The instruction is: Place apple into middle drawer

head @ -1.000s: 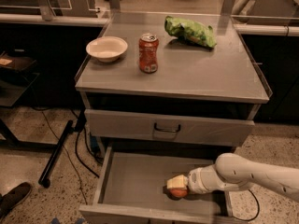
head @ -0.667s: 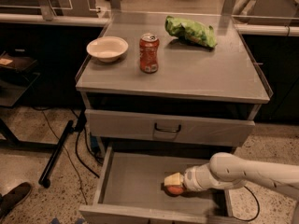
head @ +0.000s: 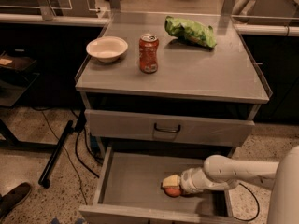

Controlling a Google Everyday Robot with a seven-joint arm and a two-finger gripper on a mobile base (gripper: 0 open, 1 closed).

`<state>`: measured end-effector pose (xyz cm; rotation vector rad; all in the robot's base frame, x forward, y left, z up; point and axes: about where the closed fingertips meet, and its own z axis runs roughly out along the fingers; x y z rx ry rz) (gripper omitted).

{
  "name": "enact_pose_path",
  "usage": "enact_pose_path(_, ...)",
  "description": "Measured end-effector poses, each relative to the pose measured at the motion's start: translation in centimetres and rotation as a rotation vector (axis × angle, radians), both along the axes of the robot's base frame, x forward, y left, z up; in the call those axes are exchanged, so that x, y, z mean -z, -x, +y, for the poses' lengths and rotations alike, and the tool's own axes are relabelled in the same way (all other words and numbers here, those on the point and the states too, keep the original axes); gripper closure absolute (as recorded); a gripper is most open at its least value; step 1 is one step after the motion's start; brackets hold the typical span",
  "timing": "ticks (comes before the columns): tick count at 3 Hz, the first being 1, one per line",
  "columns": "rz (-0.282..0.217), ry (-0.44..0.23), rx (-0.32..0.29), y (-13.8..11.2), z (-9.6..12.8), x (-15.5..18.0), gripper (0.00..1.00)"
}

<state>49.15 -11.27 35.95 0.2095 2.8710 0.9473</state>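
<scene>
Currently, the gripper is held low inside the open middle drawer, with the apple pinched at its tip, close to the drawer floor. Well above the gripper, a red soda can, a white bowl and a green chip bag are set on the cabinet top.

I read the counter and middle drawer as matt grey metal. My smooth pale-plastic claw, below the middle of the counter's front edge, grips the smooth-skinned apple. Soda can shiny; green bag crinkly, glossy.
</scene>
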Motion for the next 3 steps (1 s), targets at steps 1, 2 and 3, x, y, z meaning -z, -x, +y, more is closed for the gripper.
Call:
enact_pose_path(1,0.0,0.027,0.012,0.16,0.12,0.05,1.0)
enact_pose_path(2,0.0,0.027,0.012,0.16,0.12,0.05,0.81)
enact_pose_path(3,0.0,0.027,0.012,0.16,0.12,0.05,0.58)
